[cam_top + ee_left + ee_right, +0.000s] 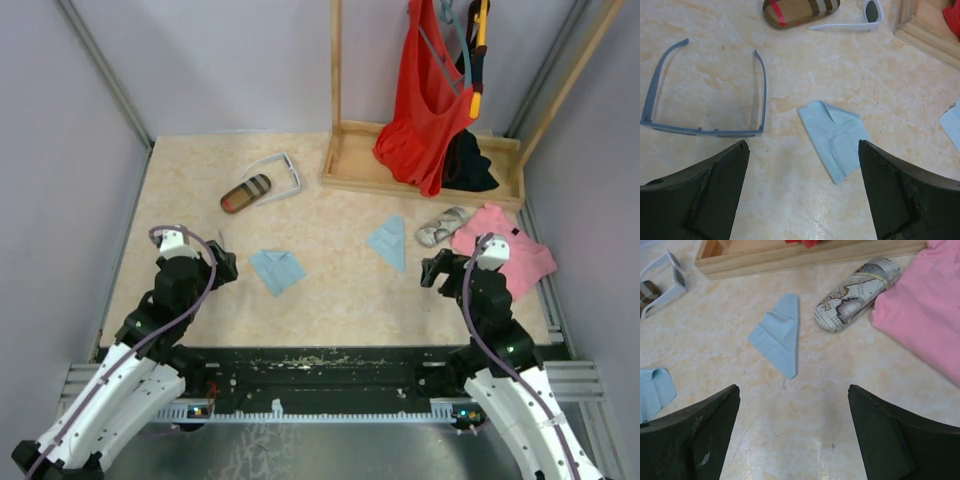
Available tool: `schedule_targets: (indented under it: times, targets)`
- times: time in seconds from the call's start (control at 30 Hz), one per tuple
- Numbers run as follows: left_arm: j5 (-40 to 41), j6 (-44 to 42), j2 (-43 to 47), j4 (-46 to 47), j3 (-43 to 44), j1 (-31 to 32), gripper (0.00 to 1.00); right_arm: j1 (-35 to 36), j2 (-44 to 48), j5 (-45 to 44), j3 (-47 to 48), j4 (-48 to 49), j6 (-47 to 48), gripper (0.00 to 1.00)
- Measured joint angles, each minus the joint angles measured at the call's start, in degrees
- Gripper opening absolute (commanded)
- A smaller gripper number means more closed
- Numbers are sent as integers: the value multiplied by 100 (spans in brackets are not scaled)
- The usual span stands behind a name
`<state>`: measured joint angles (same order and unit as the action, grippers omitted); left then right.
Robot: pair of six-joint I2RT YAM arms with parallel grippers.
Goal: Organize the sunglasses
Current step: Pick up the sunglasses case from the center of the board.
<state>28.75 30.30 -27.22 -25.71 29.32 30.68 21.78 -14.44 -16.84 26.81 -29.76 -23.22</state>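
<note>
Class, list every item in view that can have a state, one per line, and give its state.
white sunglasses: arms unfolded
blue glasses: arms unfolded
striped case: shut
map-print case: shut
left cloth: folded
right cloth: folded
left hand: open, empty
right hand: open, empty
</note>
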Motion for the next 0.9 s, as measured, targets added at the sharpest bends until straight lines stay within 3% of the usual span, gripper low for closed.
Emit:
schedule_targets:
  times: [0.43,0.9]
  targets:
    - [-442,-225,-1027,-468,1012,-450,99,-946,-1451,505,557,-291,-155,97]
    - [-402,-431,-1856,-656,1355,-555,100,-1147,-2503,780,804,-413,-544,97]
